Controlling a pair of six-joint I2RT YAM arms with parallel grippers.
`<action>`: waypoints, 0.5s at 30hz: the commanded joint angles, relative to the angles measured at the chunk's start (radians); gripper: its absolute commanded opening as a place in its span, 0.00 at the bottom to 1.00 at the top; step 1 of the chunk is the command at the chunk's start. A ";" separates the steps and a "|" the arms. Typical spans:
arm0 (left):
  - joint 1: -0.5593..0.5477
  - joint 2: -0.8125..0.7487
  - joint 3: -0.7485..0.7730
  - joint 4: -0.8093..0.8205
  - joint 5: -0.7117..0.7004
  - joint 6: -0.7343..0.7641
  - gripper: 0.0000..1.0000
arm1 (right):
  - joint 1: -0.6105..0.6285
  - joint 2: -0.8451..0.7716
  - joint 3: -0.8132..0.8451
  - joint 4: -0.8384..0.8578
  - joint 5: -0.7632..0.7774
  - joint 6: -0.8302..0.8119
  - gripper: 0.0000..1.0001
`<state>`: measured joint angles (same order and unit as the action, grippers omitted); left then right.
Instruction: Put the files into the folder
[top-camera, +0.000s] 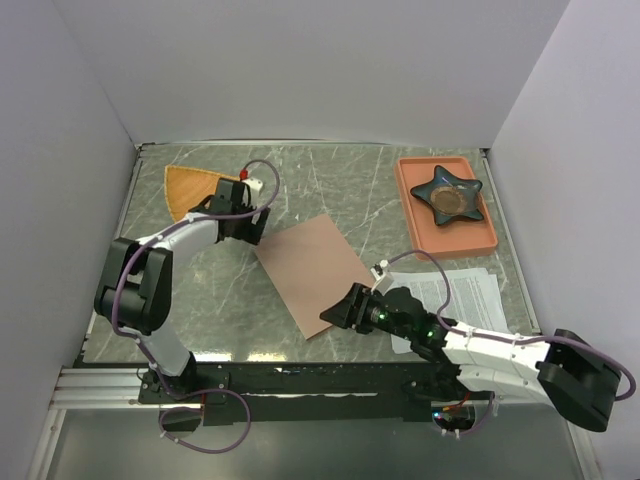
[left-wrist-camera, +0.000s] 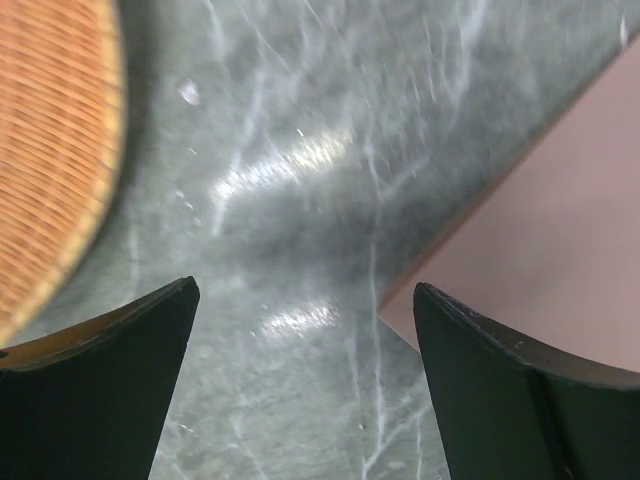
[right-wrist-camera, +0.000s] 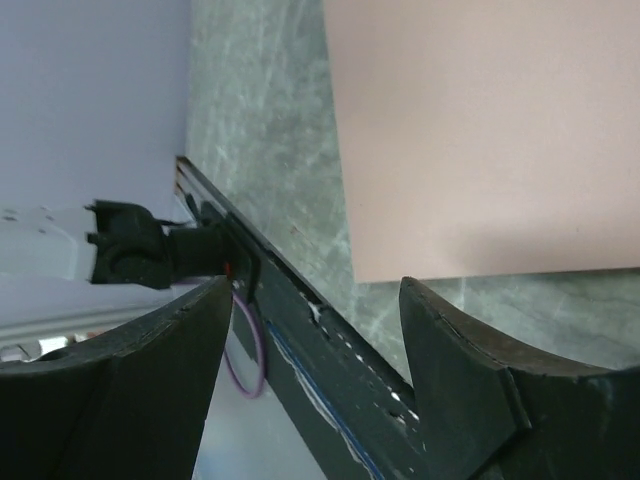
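Count: 1 folder (top-camera: 312, 272), 1 loose pile of files (top-camera: 478, 290), 1 tray (top-camera: 470, 238), 1 star dish (top-camera: 447, 195), 1 fan plate (top-camera: 188, 188).

Folder: thin, matte, pinkish-brown card. It is rectangular, lies flat and shut, and sits skewed at mid-table (top-camera: 350, 180).

Files: white sheets of dense print, lying right of the folder and apart from it. Edges are offset, so there is more than one sheet; exact number unclear. The right arm crosses their near side.

Tray: salmon, rounded rectangle, at the far right. It holds the dark glossy five-point dish.

Plate: orange, woven texture, at the far left.

Table: green, marble-veined.

Left gripper (top-camera: 252, 232): jaws apart, nothing held, at the folder's far-left corner.

Right gripper (top-camera: 333, 316): jaws apart, nothing held, at the folder's near corner.
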<state>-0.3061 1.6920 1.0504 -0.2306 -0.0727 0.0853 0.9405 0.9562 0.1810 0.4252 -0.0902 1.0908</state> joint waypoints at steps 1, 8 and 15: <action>0.007 0.003 0.080 -0.024 0.005 -0.012 0.96 | 0.007 0.056 0.029 -0.062 -0.057 -0.058 0.76; 0.007 0.103 0.158 -0.026 -0.052 -0.025 0.96 | 0.004 0.212 0.026 0.035 -0.114 -0.055 0.76; 0.007 0.144 0.134 -0.004 -0.049 -0.024 0.96 | -0.022 0.315 -0.005 0.168 -0.083 0.001 0.75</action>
<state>-0.2958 1.8359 1.1839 -0.2562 -0.1108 0.0811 0.9367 1.2190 0.1940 0.4862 -0.1967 1.0588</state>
